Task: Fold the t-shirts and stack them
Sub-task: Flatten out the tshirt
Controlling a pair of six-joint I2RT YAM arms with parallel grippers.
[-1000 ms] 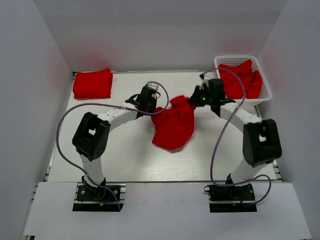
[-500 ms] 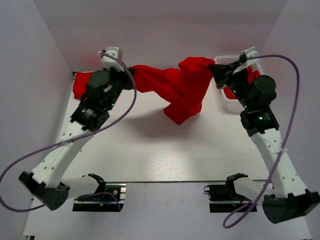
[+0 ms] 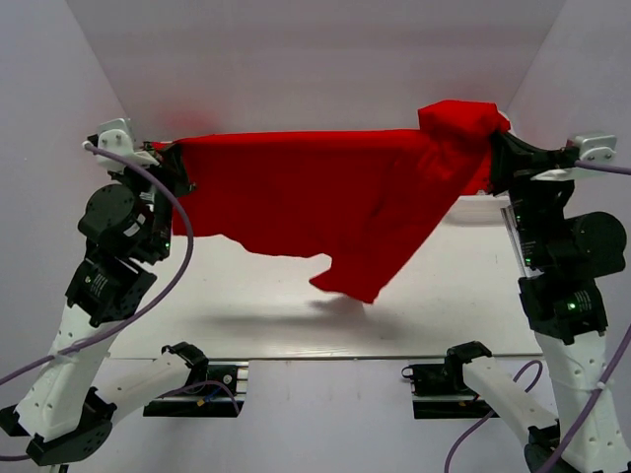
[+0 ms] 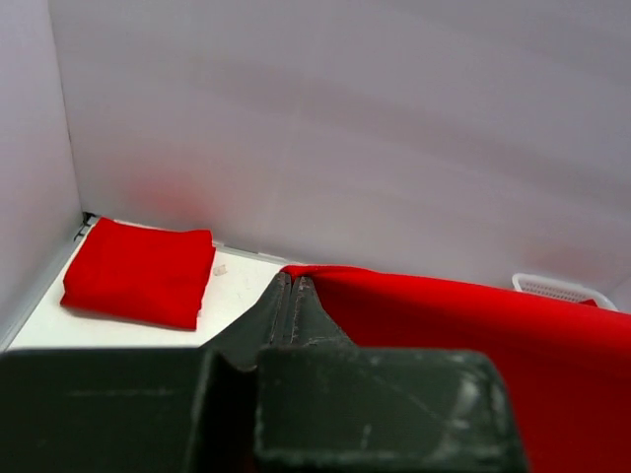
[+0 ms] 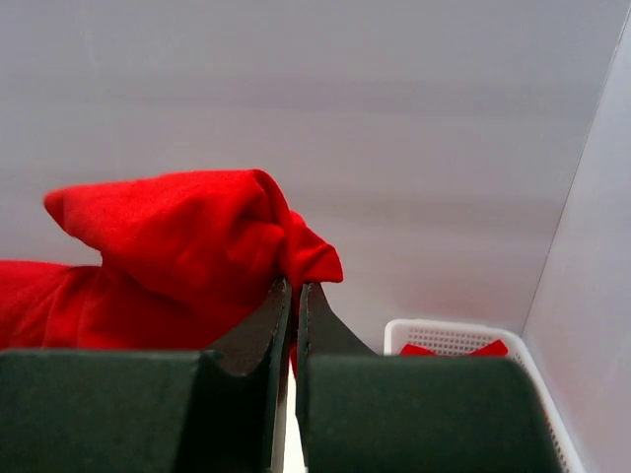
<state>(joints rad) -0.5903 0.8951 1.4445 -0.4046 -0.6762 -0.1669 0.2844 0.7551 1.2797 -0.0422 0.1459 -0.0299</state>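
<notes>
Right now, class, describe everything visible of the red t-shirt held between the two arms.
The t-shirt is plain bright red, thin and soft, unprinted. It hangs stretched wide in the air, its top edge pinched by the shut left gripper and right gripper. The right end is bunched; the lower edge sags unevenly, seemingly clear of the table.

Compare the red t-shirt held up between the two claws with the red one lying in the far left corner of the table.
The held t-shirt hangs in the air, pinched by the left claw and the right claw. The folded t-shirt lies on the table, and neither claw touches it. The held t-shirt is spread wide with an uneven lower edge and bunches at the right claw, while the folded t-shirt is a compact, neat rectangle. Both are plain bright red.
</notes>
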